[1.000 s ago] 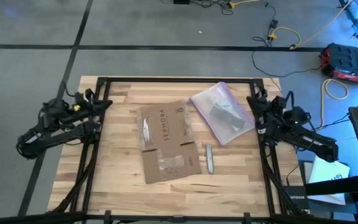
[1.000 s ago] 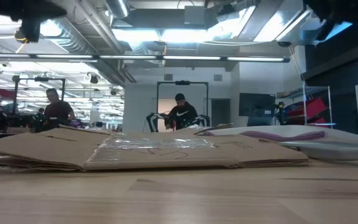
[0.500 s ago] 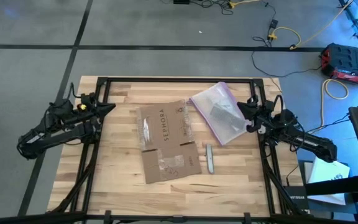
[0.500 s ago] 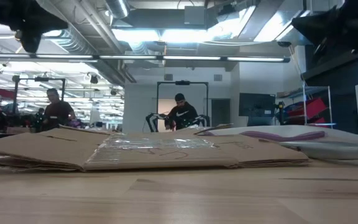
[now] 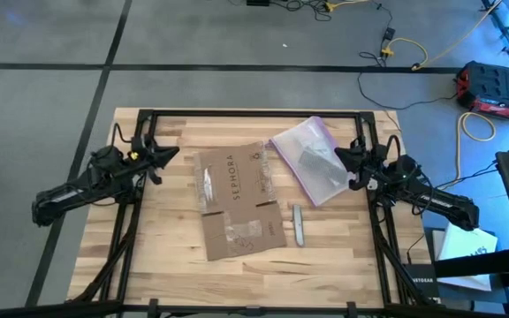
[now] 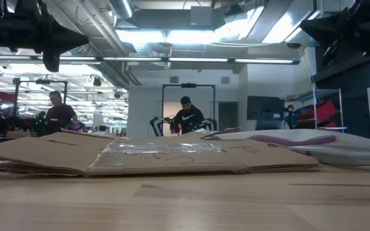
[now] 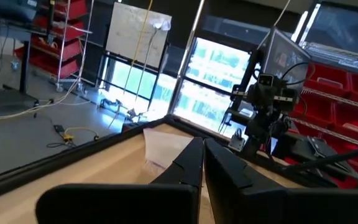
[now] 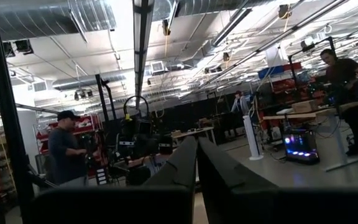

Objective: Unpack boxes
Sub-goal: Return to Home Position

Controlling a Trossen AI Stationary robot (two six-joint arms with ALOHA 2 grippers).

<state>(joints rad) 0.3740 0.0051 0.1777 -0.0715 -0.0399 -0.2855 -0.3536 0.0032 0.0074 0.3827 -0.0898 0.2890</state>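
High view: the flattened brown cardboard box with black "SEPHORA" lettering [image 5: 237,199] is laid mid-table on the pale wooden plank table [image 5: 166,261]. The clear plastic bag with a purple zip edge [image 5: 315,161] and the small grey cutter [image 5: 298,224] are set just beside it, so contents are out and the tool is judged done with. The left gripper [image 5: 160,153] and right gripper [image 5: 345,159] are held at opposite table edges, clear of everything; this reads as parking.

Low view: the cardboard is seen lying flat. Two people [image 6: 186,115] are seen in the lit workshop behind.

Wrist views: both finger pairs are pressed together, and nothing is held.
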